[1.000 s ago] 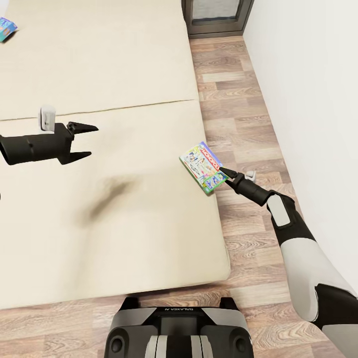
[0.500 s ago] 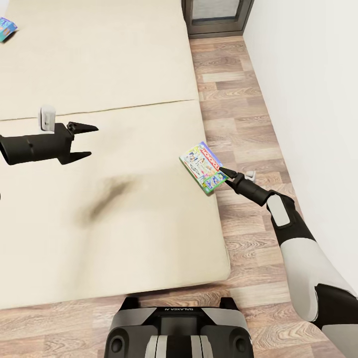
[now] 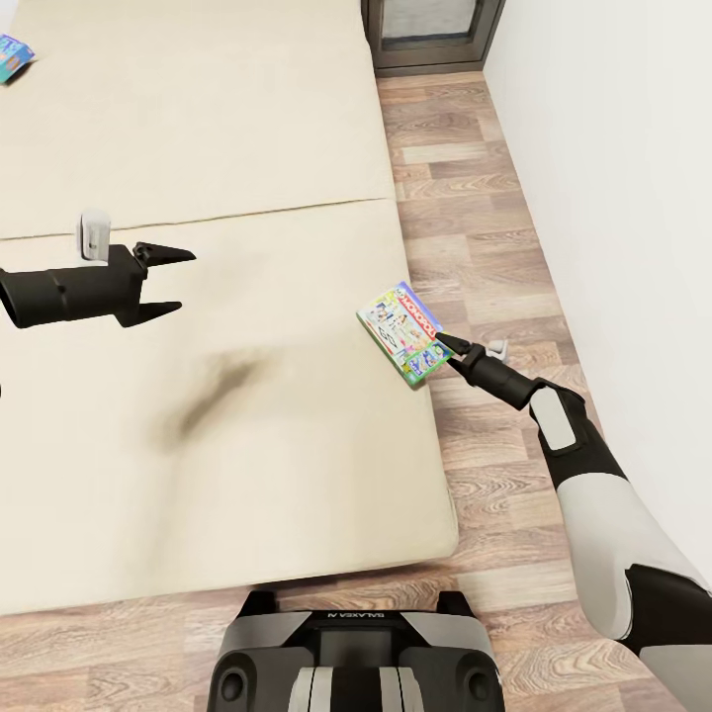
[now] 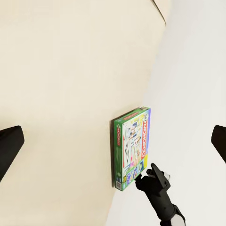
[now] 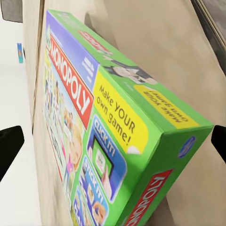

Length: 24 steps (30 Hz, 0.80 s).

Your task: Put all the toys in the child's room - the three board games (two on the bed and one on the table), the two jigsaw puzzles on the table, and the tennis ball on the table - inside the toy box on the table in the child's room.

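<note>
Nothing has shifted over the last second: both arms hold steady, so the pickup seems paused. At far left, a second board game [image 3: 12,56] lies on the bed [image 3: 198,148], well away. The left gripper [image 3: 163,282] hovers over the mattress, fingers spread, holding nothing. At the bed's right edge lies a green Monopoly board game [image 3: 400,331]. The right gripper [image 3: 447,346] sits at its corner, fingers apart around it, not yet clamped. No box or other container is visible here.

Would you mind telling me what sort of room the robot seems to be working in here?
Most likely a bedroom, possibly a child's: a wide beige bed takes up most of the head view, a Monopoly board game lies at its edge, and wood-plank flooring runs beside a white wall.
</note>
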Available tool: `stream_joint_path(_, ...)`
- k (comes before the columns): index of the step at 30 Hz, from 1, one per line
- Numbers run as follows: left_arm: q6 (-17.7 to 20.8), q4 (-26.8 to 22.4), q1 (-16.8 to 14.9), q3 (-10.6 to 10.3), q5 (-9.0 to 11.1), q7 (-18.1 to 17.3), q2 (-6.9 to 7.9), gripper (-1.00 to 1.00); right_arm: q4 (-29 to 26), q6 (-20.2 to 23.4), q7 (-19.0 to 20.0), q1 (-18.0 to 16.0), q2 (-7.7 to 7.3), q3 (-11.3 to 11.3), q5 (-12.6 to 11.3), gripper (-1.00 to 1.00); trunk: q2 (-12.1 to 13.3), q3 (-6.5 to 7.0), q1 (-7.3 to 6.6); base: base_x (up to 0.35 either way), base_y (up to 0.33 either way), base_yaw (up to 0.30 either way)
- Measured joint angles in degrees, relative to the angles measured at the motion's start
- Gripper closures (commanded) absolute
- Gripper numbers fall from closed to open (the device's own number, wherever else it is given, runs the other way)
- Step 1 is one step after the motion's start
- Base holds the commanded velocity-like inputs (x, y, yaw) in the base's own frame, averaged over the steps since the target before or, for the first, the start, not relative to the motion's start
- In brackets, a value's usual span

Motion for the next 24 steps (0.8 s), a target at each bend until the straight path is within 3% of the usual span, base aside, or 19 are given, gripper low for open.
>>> stream_joint_path(24, 0.0, 0.0, 0.0, -0.1, 0.0, 0.0, 0.0, -1.0, 0.2, -0.1, 0.0, 0.0, 0.04, 0.0, 0.1, -1.0, 0.0, 0.0, 0.0, 0.0, 0.0, 0.0)
